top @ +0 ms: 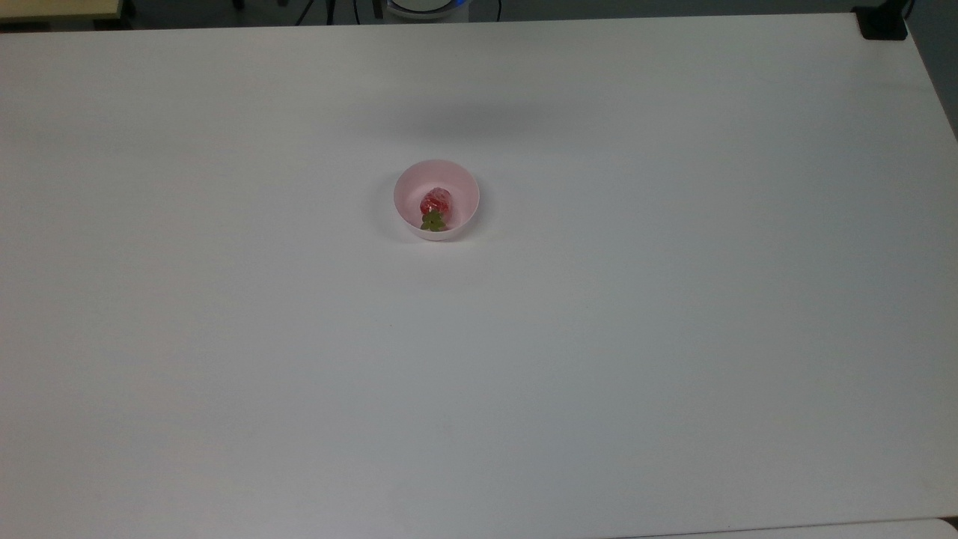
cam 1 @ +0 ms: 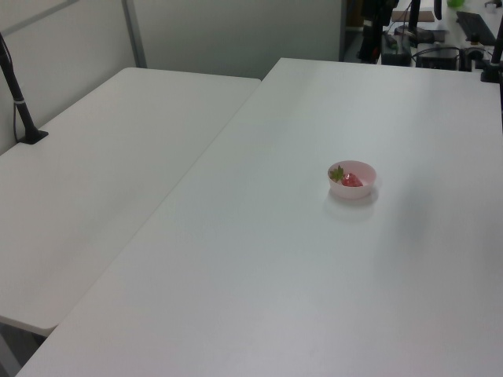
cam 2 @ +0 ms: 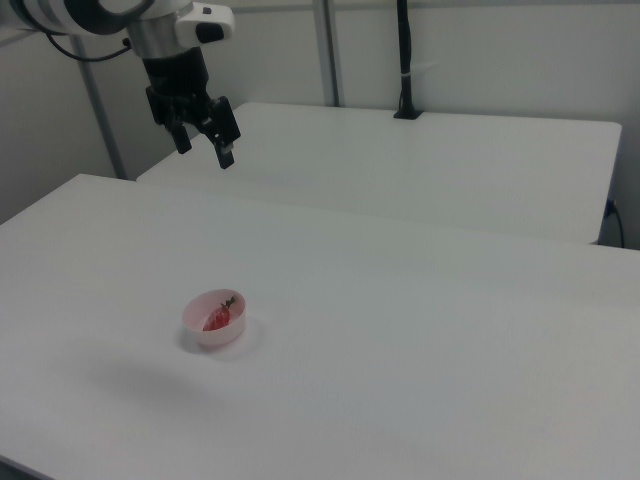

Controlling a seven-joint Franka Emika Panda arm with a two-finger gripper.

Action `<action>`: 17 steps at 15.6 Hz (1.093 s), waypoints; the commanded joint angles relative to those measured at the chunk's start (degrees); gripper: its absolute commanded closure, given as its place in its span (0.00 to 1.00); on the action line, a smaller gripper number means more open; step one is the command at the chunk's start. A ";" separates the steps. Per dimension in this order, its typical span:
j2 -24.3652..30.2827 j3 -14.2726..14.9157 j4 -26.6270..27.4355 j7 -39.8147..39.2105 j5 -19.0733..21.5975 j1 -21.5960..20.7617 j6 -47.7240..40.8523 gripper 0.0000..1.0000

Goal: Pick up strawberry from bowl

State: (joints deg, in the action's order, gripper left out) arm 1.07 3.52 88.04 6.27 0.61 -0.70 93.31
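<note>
Pale pink bowl [top: 436, 199] near the middle of the white table [top: 673, 337] in the top view, with the red strawberry [top: 435, 206] inside, green cap toward the lower rim. Same bowl [cam 1: 352, 179] in the left view, strawberry [cam 1: 350, 180] lying in it, cap toward the left view's left. Bowl [cam 2: 214, 318] in the right view low on the table, strawberry [cam 2: 218, 318] within; gripper [cam 2: 207, 148] high above, well apart, fingers spread and holding nothing.
</note>
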 commanded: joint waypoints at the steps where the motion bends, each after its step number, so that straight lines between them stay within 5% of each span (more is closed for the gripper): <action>1: 1.31 0.88 1.70 -0.82 -0.53 -1.15 0.91 0.00; 17: 1.13 0.96 1.70 -4.15 -0.61 -0.80 0.91 0.00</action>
State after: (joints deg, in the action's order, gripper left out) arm 1.08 3.61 88.06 5.47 0.61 -0.81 93.31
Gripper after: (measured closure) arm 0.000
